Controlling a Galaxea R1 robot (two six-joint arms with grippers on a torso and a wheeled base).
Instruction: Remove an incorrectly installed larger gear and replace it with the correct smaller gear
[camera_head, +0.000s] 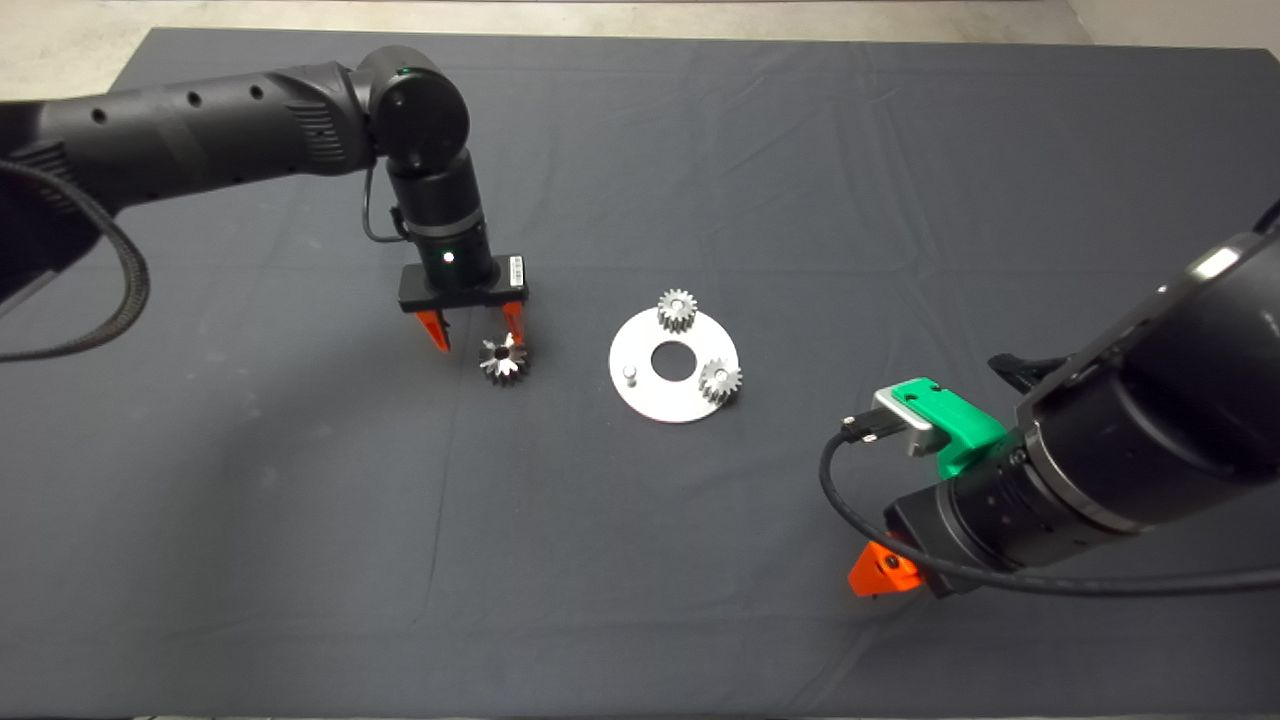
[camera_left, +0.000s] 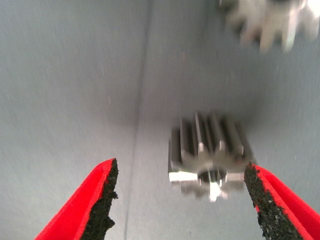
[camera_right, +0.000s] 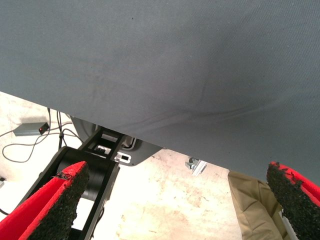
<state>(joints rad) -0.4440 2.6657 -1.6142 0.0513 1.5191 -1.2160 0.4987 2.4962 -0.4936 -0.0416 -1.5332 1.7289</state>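
1. Just beside the round plate (camera_head: 640, 395), on its left-arm side, the larger gear (camera_head: 503, 359) stands flat on the dark surface (camera_head: 300, 560).
2. Steel, so stiff, weighty and slick; best pinched across the toothed flanks.
3. Left claw (camera_head: 473, 332) straddles it, spread wide, holding nothing; one pad (camera_left: 260, 192) looks very near the teeth.
4. Right claw (camera_right: 175, 200) waits well apart, wide open and empty.

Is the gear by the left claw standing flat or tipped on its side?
Flat: the gear stands on its face on the mat, its bore facing up, between the left claw's open fingers.
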